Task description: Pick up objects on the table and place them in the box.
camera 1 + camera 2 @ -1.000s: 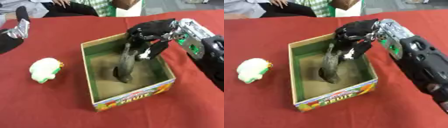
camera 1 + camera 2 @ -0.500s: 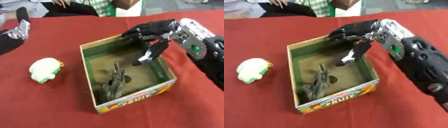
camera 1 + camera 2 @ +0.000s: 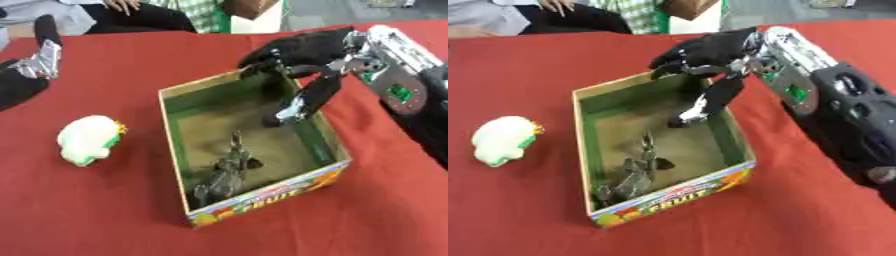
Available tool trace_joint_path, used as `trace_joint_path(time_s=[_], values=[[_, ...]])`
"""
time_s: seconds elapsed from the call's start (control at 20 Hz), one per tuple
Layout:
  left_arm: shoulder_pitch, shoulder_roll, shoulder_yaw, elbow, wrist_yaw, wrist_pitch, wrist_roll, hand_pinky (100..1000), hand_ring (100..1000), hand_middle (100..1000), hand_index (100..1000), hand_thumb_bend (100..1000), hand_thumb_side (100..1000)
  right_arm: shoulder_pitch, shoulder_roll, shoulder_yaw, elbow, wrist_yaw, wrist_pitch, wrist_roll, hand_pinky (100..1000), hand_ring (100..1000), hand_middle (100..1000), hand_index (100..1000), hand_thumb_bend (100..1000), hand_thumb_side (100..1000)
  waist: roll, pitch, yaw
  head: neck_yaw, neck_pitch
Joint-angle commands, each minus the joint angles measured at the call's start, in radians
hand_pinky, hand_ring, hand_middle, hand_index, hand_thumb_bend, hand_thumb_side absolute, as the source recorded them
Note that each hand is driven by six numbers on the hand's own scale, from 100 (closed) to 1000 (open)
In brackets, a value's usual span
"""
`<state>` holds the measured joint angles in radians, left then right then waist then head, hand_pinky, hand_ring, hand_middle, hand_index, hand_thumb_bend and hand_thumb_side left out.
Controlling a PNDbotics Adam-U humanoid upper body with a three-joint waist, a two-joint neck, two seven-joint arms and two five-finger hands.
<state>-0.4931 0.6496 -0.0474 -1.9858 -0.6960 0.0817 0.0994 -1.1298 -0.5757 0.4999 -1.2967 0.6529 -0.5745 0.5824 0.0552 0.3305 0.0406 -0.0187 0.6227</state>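
An open cardboard box [image 3: 326,134] with a green inside and a fruit print on its front stands mid-table. A dark grey toy animal [image 3: 227,170] lies flat on the box floor near the front. My right hand [image 3: 302,54] hovers over the box's far right corner, fingers spread and open, the thumb pointing down into the box, holding nothing. A white and green toy [image 3: 88,139] lies on the red cloth left of the box. My left hand [image 3: 39,56] shows at the upper left edge, idle above the table.
The red tablecloth [image 3: 105,215] covers the whole table. People sit along the far edge. My right forearm [image 3: 846,115] stretches over the table's right side.
My right hand has let go of the dark toy. The toy dropped from upright to lying flat in the box, and the hand has opened and lifted slightly.
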Motion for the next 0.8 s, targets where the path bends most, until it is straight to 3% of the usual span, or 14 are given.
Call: trace_joint_path(time_s=[0.05, 0.4, 0.5, 0.55, 0.6, 0.7, 0.8], values=[[-0.006, 0.018, 0.006, -0.014, 0.002, 0.003, 0.001, 581, 714, 730, 836, 100, 545, -0.01, -0.04, -0.039, -0.049, -0.053, -0.3, 0.325, 1000, 1000, 1000, 981, 441, 1000, 0.001, -0.024, 0.0, 0.004, -0.009], [-0.01, 0.021, 0.007, -0.014, 0.0, 0.002, 0.001, 580, 715, 731, 836, 100, 542, 0.014, -0.075, -0.111, -0.147, -0.172, -0.229, 0.324, 1000, 1000, 1000, 977, 355, 1000, 0.005, -0.022, -0.001, 0.007, -0.01], [-0.013, 0.027, 0.007, -0.014, 0.0, 0.001, 0.0, 580, 715, 731, 837, 100, 540, 0.027, -0.095, -0.157, -0.196, -0.227, -0.191, 0.312, 1000, 1000, 1000, 971, 252, 1000, 0.005, -0.021, -0.003, 0.009, -0.009], [-0.014, 0.03, 0.007, -0.014, -0.001, 0.0, -0.001, 580, 715, 731, 837, 100, 540, 0.035, -0.106, -0.175, -0.221, -0.253, -0.169, 0.301, 1000, 1000, 1000, 971, 252, 1000, 0.005, -0.021, -0.003, 0.009, -0.009], [-0.015, 0.032, 0.007, -0.014, -0.001, -0.001, -0.002, 580, 716, 732, 838, 100, 538, 0.041, -0.115, -0.186, -0.242, -0.272, -0.149, 0.295, 1000, 1000, 1000, 967, 174, 1000, 0.005, -0.02, -0.003, 0.01, -0.008], [-0.015, 0.05, 0.004, -0.014, 0.001, -0.005, -0.012, 581, 719, 735, 842, 100, 541, 0.064, -0.14, -0.237, -0.288, -0.317, -0.093, 0.232, 976, 1000, 942, 942, 100, 1000, 0.006, -0.018, -0.006, 0.015, -0.008], [-0.017, 0.081, 0.004, -0.014, 0.016, -0.013, -0.036, 581, 722, 738, 847, 100, 541, 0.101, -0.174, -0.287, -0.342, -0.352, -0.017, 0.121, 938, 1000, 905, 923, 100, 1000, 0.007, -0.014, -0.007, 0.024, -0.01]])
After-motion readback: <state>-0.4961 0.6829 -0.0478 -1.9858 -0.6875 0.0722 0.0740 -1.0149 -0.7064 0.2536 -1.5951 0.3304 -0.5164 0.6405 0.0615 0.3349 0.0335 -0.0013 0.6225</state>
